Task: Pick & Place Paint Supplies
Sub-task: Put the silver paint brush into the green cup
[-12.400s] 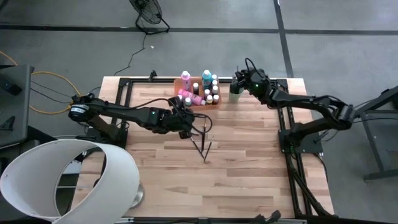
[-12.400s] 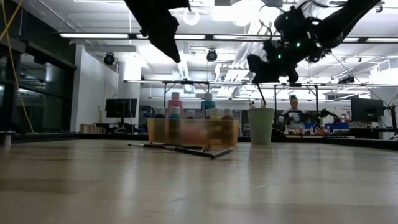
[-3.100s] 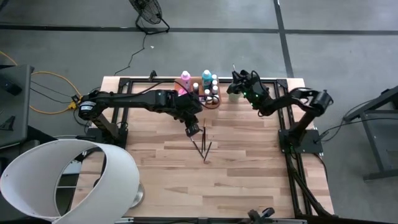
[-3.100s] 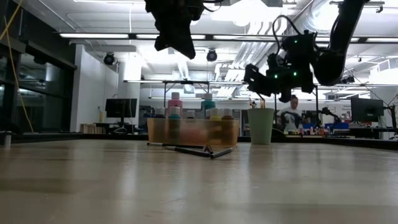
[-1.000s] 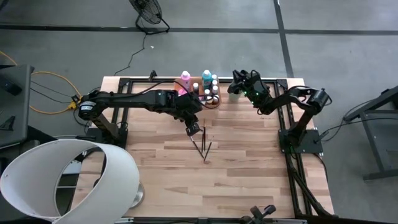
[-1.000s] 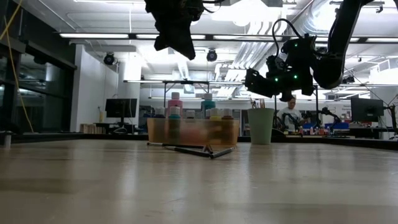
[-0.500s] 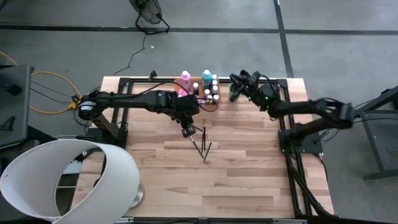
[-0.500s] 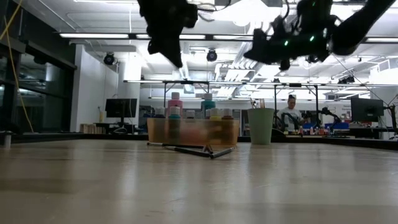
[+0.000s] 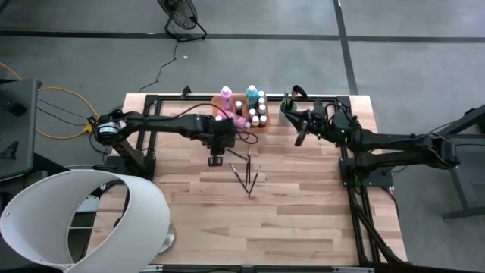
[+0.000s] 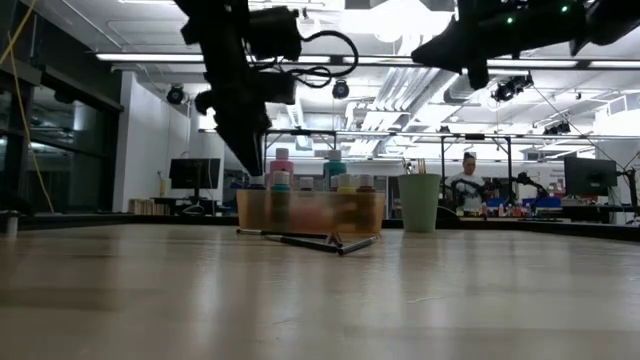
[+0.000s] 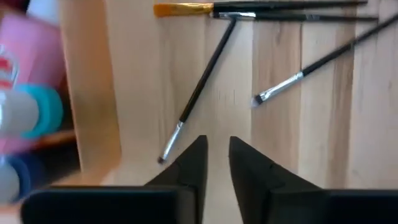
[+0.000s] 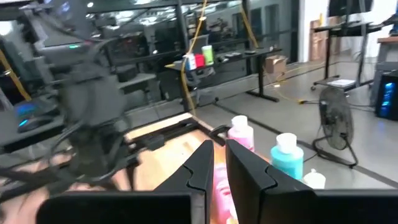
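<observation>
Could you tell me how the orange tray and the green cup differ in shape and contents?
The orange tray is low, wide and translucent; the green cup is tall, narrow and opaque. The tray holds paint bottles; the cup holds thin brush handles. Both stand at the table's far edge.

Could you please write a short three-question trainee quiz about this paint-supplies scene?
1. True or false: the loose paintbrushes lie on the table.
2. Where do the paint bottles stand? A) in the orange tray B) in the green cup C) on the floor
3. Fill in: the left end effector hangs beside the ___.

Key: 1 true; 2 A; 3 paintbrushes.
</observation>
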